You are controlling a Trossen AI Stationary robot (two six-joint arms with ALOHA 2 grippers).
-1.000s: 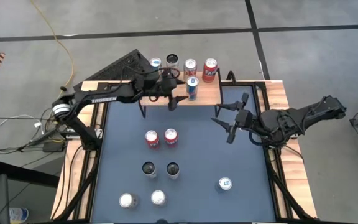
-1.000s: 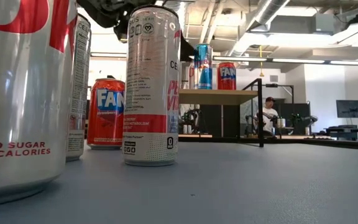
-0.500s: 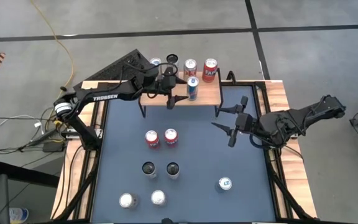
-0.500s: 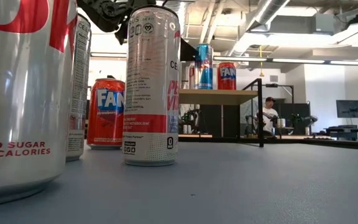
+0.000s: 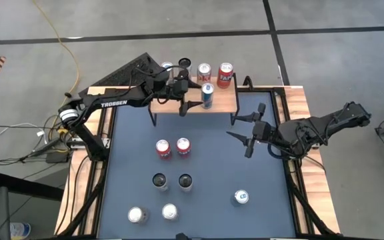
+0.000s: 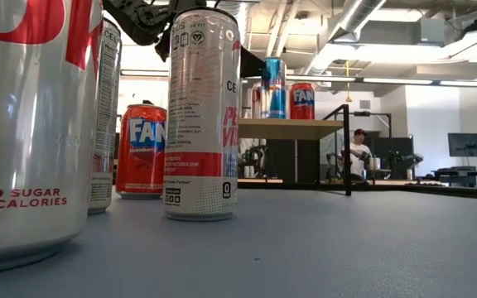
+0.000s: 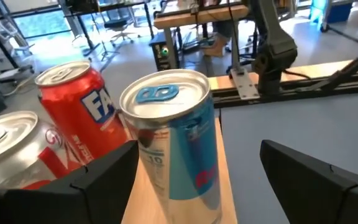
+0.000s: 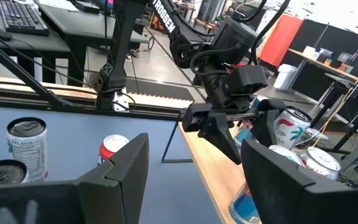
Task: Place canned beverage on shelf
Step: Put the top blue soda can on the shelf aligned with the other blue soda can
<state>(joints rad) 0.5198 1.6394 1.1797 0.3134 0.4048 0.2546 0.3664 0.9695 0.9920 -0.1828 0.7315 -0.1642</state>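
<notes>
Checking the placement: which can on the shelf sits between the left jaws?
The blue can, alone at the shelf's front edge. The other shelf cans stand in a row behind it; the left gripper is open around it.

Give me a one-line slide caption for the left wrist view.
Open left gripper straddles the blue can standing on the shelf.

Bright, even overhead light throughout; the nearest cans [image 6: 31, 124] at table level loom blurred and distorted.

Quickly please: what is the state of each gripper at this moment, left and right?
Left gripper: open, fingers either side of the blue can on the shelf, not gripping it.
Right gripper: open, holding nothing, above the table.
</notes>
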